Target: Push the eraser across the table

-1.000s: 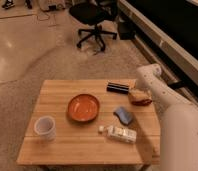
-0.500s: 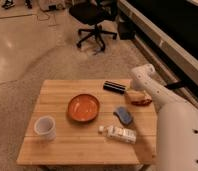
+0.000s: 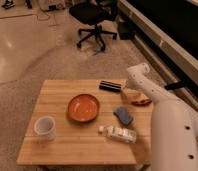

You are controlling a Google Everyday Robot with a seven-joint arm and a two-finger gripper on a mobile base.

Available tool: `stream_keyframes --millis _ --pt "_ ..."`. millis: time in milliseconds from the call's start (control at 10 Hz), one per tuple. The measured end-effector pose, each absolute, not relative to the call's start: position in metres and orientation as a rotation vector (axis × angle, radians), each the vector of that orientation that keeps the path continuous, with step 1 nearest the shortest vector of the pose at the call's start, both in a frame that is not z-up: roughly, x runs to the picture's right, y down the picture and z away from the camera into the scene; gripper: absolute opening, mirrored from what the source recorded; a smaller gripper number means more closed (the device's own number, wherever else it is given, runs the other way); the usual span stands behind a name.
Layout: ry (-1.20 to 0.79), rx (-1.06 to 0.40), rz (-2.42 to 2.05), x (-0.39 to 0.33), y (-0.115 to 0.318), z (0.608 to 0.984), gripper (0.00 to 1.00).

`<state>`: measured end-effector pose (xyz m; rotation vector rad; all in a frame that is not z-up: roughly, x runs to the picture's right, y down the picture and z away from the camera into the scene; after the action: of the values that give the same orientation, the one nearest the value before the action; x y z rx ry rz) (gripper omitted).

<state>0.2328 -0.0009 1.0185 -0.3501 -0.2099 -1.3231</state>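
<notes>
The eraser (image 3: 110,86), a small black bar with a pale stripe, lies near the far edge of the light wooden table (image 3: 57,97), right of centre. My gripper (image 3: 125,92) is low over the table just to the right of the eraser, at its right end. It hangs from the white arm (image 3: 142,82) that reaches in from the right. I cannot tell if it touches the eraser.
An orange bowl (image 3: 84,107) sits mid-table, with a white cup (image 3: 44,127) at front left. A blue-grey sponge block (image 3: 123,115) and a lying bottle (image 3: 119,133) are at front right. A reddish-brown object (image 3: 141,101) lies under the arm. An office chair (image 3: 94,20) stands beyond the table.
The arm and gripper have swung left along the far edge. The eraser has slid a little to the left with them.
</notes>
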Motion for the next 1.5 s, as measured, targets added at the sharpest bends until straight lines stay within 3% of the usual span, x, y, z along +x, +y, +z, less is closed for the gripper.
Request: stream_keyframes --millis 1500 --pt "-0.309 -0.214 -1.44 0.133 -0.021 1.043 0.8"
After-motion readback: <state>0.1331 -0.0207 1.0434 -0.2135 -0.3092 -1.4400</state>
